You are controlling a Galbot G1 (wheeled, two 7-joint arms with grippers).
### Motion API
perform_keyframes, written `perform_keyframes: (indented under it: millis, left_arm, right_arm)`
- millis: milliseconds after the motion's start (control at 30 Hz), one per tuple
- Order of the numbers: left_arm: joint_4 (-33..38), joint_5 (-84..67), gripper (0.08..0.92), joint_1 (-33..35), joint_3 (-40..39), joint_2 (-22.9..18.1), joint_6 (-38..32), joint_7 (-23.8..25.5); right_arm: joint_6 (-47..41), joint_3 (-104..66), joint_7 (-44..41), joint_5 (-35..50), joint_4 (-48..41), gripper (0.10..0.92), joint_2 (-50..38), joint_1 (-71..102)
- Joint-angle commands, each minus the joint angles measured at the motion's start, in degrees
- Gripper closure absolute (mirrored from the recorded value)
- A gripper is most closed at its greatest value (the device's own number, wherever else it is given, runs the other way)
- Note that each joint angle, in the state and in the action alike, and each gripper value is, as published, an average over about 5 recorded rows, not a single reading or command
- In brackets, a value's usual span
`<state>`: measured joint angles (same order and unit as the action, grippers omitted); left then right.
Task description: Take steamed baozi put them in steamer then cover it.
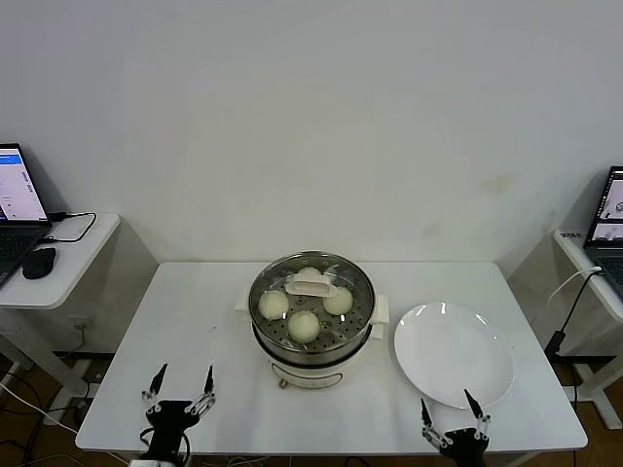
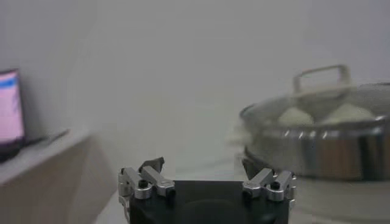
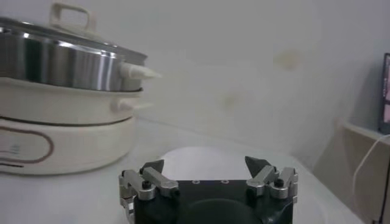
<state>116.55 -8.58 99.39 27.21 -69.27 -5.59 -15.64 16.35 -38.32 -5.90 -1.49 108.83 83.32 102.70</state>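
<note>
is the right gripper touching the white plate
Apart. In the head view the right gripper sits open at the table's near edge, one fingertip above the plate rim, holding nothing.

white plate [image 1: 454, 354] on white table [image 1: 195, 321]; laptop [image 1: 18, 199], mouse [image 1: 39, 263] on left side desk [image 1: 83, 255].
</note>
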Motion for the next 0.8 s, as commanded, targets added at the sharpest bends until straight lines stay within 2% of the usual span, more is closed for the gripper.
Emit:
perform_keyframes:
  millis: [33, 367, 800]
  left_arm:
    - [-2.94, -6.23, 0.177, 5.73, 4.24, -0.81, -6.93, 2.00]
    - [-3.42, -5.63, 0.177, 5.76, 3.99, -2.63, -6.79, 2.43]
    - [-2.99, -3.93, 0.177, 5.98, 4.03, -2.93, -6.38, 4.60]
  right_arm:
    - [-2.84, 2.86, -0.85, 1.89, 2.97, 0.203, -1.49, 2.26]
    - [-5.66, 4.22, -0.83, 2.72, 6.60, 0.203, -1.47, 3.38]
    - [-5.74, 4.59, -1.17, 0.79, 6.74, 0.203, -0.95, 3.83]
